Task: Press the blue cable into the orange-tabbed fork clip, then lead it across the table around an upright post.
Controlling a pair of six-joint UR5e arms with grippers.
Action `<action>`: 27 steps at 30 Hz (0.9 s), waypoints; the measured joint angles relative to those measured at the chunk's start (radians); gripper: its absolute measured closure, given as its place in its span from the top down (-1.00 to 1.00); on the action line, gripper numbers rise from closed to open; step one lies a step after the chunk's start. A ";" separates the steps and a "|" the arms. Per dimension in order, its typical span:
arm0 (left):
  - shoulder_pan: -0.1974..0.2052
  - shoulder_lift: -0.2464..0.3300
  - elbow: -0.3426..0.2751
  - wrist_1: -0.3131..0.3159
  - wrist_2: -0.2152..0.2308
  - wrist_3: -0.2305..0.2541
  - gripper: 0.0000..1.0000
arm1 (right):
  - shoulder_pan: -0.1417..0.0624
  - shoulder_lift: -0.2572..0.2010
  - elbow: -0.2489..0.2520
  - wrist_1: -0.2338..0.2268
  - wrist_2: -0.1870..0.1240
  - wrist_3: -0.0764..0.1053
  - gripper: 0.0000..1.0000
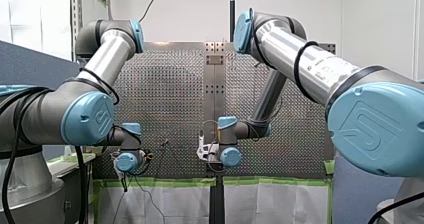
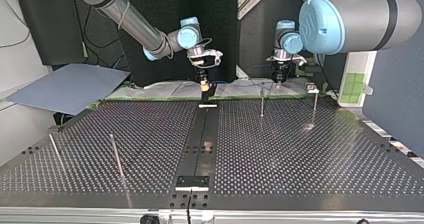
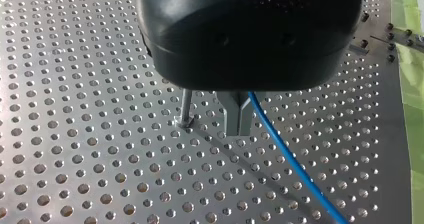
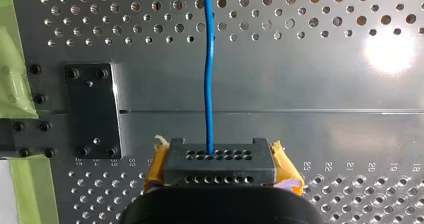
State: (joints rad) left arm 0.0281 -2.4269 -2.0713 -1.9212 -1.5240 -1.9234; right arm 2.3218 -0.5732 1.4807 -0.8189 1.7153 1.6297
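Observation:
The blue cable (image 4: 209, 74) runs straight out ahead of my right gripper (image 4: 220, 161) over the perforated plate. That gripper's dark holed fingertips with orange-yellow pads (image 4: 285, 171) are shut on it. In the left wrist view my left gripper (image 3: 239, 131) is shut on the blue cable (image 3: 292, 159), which trails away over the table. An upright post (image 3: 186, 108) stands just beside its fingers. In the top view my right gripper (image 2: 205, 88) and my left gripper (image 2: 277, 80) hang over the far edge. I cannot pick out the orange-tabbed fork clip.
Two posts (image 2: 261, 101) (image 2: 315, 106) stand near my left gripper, and two more (image 2: 116, 156) lean at the top view's left. A black strip (image 2: 202, 139) runs down the table's middle. A black plate (image 4: 92, 109) and green tape (image 4: 12, 84) lie beside my right gripper.

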 joint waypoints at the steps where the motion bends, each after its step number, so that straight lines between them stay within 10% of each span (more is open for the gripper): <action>1: 0.002 0.000 0.001 0.000 0.002 0.000 -1.00 | 0.000 0.000 -0.001 0.000 0.000 -0.001 -1.00; 27: 0.026 0.000 0.094 -0.089 0.056 -0.011 -1.00 | -0.012 0.000 -0.016 0.010 -0.001 -0.003 -1.00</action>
State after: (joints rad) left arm 0.0544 -2.4269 -1.9770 -2.0099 -1.4681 -1.9342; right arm 2.3095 -0.5732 1.4651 -0.8085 1.7141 1.6267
